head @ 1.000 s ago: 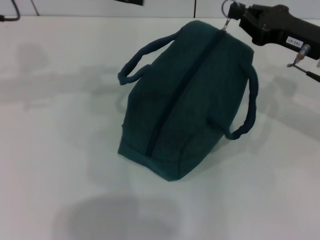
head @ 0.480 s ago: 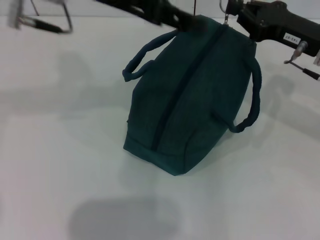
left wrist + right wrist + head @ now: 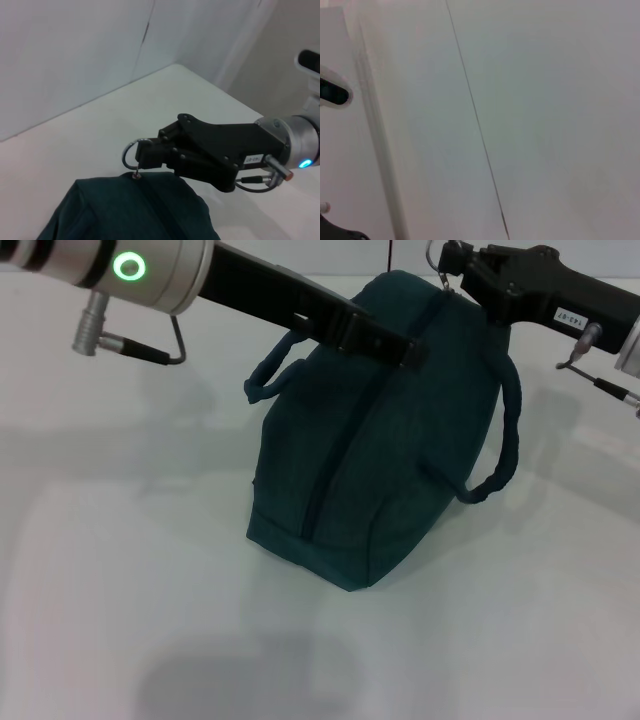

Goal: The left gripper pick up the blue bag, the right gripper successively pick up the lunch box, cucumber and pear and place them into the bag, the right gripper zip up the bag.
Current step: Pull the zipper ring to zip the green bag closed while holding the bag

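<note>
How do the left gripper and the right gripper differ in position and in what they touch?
The left gripper reaches across the top of the blue bag; the right gripper sits at the bag's far end. The right gripper pinches the zip ring; the left gripper is open and grips nothing. Both are black and close to the bag.

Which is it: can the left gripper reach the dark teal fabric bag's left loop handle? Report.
Probably yes. The left gripper hangs over the dark teal fabric bag, near that loop handle, nothing between. The right gripper holds the metal zipper ring elsewhere.
</note>
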Tool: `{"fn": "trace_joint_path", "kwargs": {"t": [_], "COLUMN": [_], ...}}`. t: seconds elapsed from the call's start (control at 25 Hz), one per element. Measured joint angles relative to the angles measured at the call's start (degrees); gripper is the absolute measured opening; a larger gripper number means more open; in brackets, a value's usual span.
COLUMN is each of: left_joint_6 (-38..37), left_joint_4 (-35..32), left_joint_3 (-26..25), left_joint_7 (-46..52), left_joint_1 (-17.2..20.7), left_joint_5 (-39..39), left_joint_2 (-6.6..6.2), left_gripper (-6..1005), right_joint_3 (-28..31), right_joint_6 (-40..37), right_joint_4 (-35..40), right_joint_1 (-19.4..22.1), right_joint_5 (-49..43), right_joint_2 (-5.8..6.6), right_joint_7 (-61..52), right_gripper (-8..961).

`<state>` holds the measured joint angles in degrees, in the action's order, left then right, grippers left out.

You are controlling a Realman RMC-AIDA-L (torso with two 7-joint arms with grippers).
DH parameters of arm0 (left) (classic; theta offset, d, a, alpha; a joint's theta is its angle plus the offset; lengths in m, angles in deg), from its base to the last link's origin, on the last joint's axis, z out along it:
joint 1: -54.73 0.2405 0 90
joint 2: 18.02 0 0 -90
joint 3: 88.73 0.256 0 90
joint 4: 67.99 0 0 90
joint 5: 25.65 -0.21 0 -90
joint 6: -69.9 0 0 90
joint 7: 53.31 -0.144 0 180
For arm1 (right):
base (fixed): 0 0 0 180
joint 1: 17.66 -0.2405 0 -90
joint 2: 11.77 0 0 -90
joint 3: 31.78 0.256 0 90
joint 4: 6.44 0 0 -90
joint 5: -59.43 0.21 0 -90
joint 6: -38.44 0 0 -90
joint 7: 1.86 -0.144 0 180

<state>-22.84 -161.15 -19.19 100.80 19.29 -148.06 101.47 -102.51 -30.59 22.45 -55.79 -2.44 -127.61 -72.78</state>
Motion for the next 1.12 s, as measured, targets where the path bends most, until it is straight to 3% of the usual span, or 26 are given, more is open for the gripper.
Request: {"fn": "trace_joint_path", "kwargs": {"t": [0.6,1.12], "left_joint_6": [11.95,17.55], "left_joint_4": [-0.64,-0.77], "left_joint_3": [9.4,16.42], "left_joint_7": [-10.43,-15.26], "left_joint_1": [6.71,9.23], "left_joint_5": [-0.02,-5.72], "left_joint_2": [0.13,0.12], "left_gripper": [756,731], "right_joint_3": [-0.03,-0.02], "right_joint_6": [0.02,0.04], "right_joint_4": [0.02,0.03], "right_joint_1": [-0.02,-0.01], "right_joint_5": [-0.23,-0.46], "right_joint_2": [0.18,0.27], "right_joint_7": [-0.01,-0.01], "right_gripper": [13,12]}}
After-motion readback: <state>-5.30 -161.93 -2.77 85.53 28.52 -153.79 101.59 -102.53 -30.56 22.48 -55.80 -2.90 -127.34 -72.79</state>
